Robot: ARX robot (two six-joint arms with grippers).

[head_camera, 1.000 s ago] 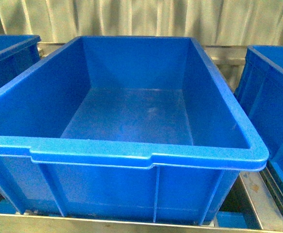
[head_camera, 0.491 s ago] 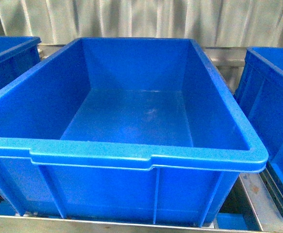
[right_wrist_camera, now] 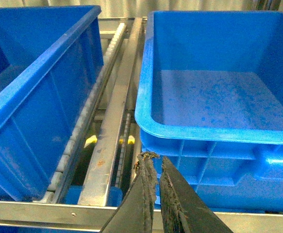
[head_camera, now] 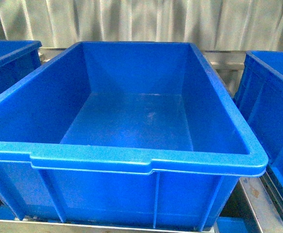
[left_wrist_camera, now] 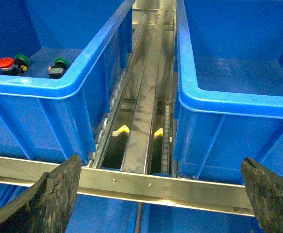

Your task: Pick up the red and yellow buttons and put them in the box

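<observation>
A large blue box (head_camera: 131,162) fills the front view, with nothing in it. In the left wrist view a red button (left_wrist_camera: 5,63) lies in the near corner of the left blue bin (left_wrist_camera: 68,87), beside two green-capped buttons (left_wrist_camera: 58,64). The yellow button and the second red one are out of view. My left gripper (left_wrist_camera: 160,199) is open and empty, above the metal rail (left_wrist_camera: 146,182) between two bins. My right gripper (right_wrist_camera: 155,167) is shut and empty, in front of the rim of another blue bin (right_wrist_camera: 204,131). Neither gripper shows in the front view.
Blue bins stand on either side of the big box, one at the left (head_camera: 10,58) and one at the right (head_camera: 272,97). Metal roller rails (right_wrist_camera: 109,141) run between the bins. A pale curtain (head_camera: 141,22) hangs behind.
The front view has shifted slightly: the big box sits a little lower in the picture now. No gripper or button appears in it.
</observation>
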